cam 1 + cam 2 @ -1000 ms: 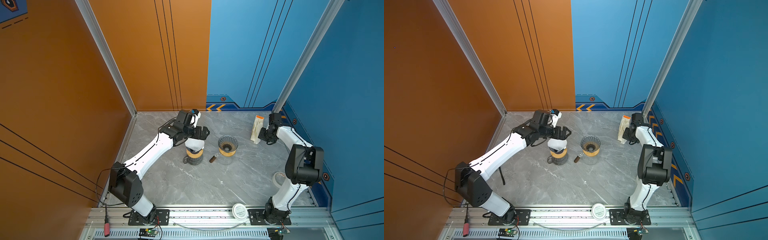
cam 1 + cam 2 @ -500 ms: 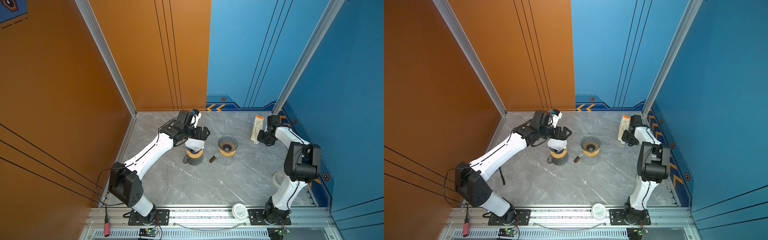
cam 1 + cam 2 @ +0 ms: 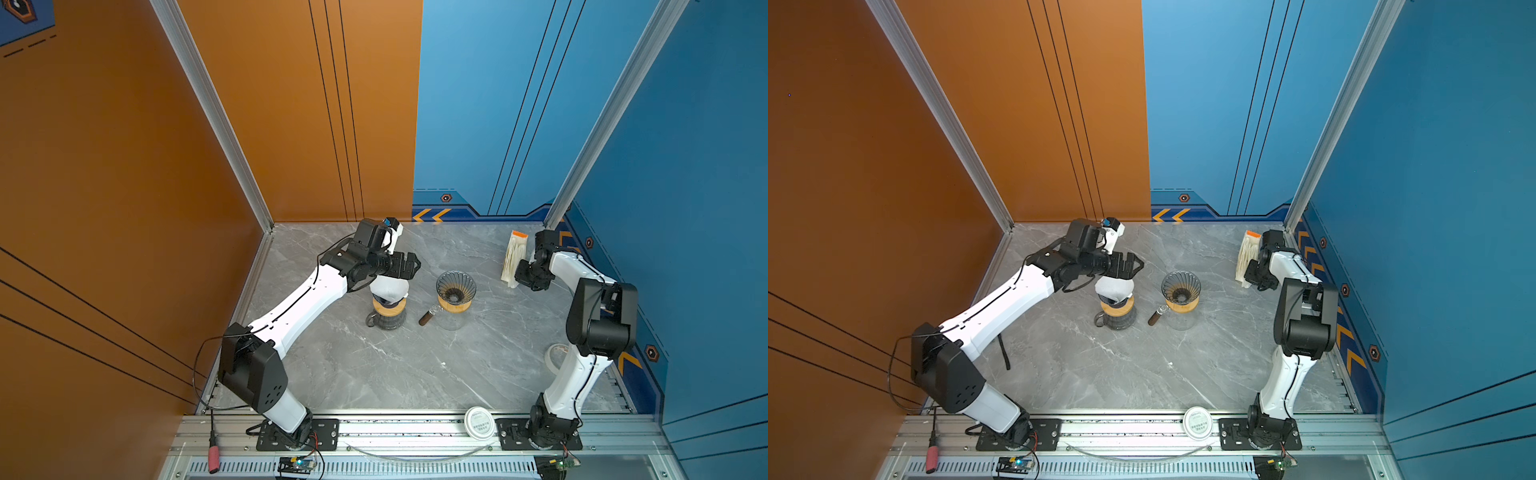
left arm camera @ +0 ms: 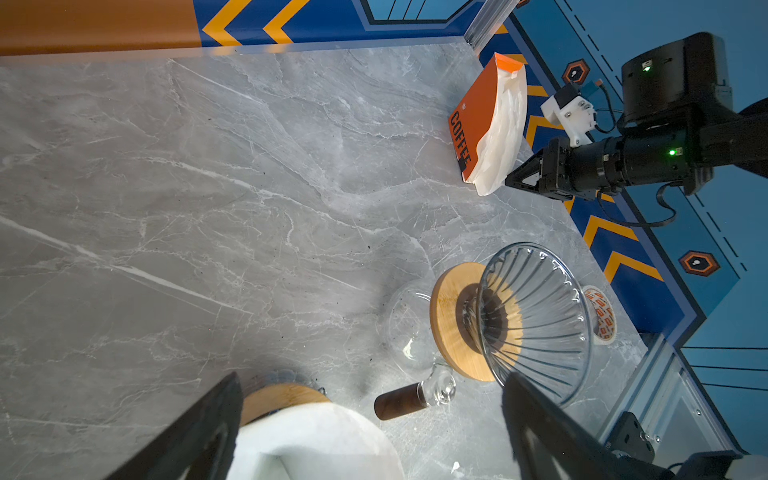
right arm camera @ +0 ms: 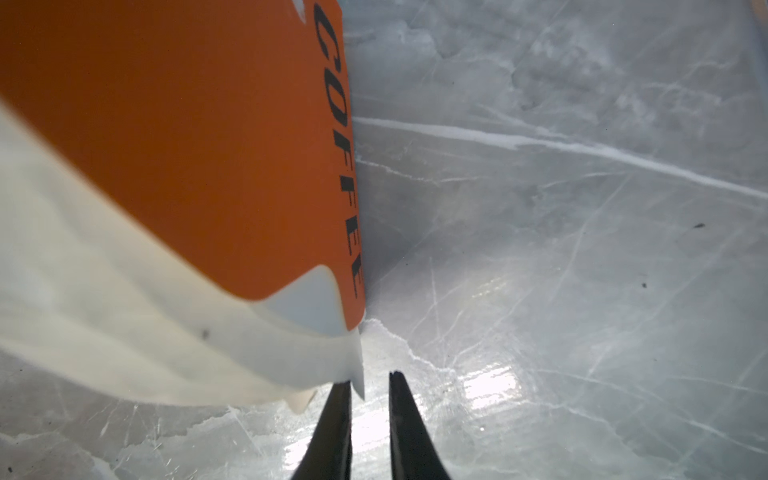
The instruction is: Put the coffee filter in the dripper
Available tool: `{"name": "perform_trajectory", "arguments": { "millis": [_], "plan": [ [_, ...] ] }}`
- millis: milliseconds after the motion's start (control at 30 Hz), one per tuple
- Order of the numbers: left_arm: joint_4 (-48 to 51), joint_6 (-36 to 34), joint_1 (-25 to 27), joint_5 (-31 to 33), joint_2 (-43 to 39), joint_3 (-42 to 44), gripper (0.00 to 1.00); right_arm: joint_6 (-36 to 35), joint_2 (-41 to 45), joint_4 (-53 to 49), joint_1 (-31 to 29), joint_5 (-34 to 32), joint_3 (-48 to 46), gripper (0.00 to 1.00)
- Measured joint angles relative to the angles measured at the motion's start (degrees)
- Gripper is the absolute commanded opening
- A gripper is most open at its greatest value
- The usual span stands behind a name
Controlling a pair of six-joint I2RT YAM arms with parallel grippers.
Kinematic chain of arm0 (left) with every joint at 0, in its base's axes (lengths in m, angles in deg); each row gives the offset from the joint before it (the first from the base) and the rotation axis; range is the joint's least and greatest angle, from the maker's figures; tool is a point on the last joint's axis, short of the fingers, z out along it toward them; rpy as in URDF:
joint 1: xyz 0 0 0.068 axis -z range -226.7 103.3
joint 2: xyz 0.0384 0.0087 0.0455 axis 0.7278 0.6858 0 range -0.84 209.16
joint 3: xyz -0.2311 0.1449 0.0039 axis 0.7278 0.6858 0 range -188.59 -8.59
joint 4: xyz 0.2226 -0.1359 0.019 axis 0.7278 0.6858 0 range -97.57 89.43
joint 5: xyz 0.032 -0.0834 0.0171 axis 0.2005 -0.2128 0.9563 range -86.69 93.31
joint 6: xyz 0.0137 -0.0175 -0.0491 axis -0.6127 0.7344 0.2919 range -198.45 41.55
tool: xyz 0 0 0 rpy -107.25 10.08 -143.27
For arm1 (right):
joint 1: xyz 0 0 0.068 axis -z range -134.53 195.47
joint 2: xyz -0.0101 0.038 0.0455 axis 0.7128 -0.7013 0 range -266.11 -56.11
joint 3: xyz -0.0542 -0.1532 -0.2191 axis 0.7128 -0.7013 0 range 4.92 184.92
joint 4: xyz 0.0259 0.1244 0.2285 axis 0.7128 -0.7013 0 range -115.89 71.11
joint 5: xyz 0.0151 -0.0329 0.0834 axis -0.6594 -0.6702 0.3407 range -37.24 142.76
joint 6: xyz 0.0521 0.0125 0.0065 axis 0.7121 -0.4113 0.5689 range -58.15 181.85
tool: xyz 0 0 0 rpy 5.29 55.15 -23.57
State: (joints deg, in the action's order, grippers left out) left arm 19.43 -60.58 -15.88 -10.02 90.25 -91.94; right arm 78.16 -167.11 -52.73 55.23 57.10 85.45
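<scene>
Currently on table (image 3: 395, 374):

- dripper (image 3: 455, 286): ribbed glass cone on a wooden collar, mid-table, upright and empty.
- filters (image 5: 124, 311): white stack in an orange pack (image 4: 473, 124), standing on edge at the far right, well apart from the dripper. None drawn out.
- right gripper (image 5: 370, 380): at the stack's lower corner, jaws narrowly parted. One paper corner sits at the mouth of the gap, not pinched.
- left gripper (image 3: 413, 268): spread wide, empty, hovering over a white cone (image 3: 388, 289) seated on a carafe (image 3: 388, 320) just beside the dripper.

Hazards, as judged:

- Closing too deep could catch several sheets.
- Closing too shallow could let the thin corner slip free.
- A sideways nudge could topple the edge-standing pack.
- Carrying limp paper across risks folding it before it seats.
</scene>
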Motion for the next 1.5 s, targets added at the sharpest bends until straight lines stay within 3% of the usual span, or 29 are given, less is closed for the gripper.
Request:
{"name": "perform_trajectory", "arguments": {
  "millis": [333, 600, 767, 1500],
  "plan": [
    [0.04, 0.02, 0.11, 0.0, 0.39, -0.04, 0.98, -0.02, -0.96, 0.15, 0.0, 0.09, 0.61, 0.18],
    [0.28, 0.02, 0.37, 0.0, 0.55, -0.39, 0.98, -0.02, -2.19, 1.7, 0.0, 0.02, 1.29, 0.1],
    [0.44, 0.02, 0.37, 0.0, 0.55, -0.9, 0.98, -0.04, -2.19, 2.43, 0.0, 0.02, 1.38, 0.0],
    [0.83, 0.0, 0.55, 0.0, 0.98, -1.53, 0.98, 0.0, 3.89, 1.66, -0.07, 0.0, 1.11, 0.0]
  ]
}}
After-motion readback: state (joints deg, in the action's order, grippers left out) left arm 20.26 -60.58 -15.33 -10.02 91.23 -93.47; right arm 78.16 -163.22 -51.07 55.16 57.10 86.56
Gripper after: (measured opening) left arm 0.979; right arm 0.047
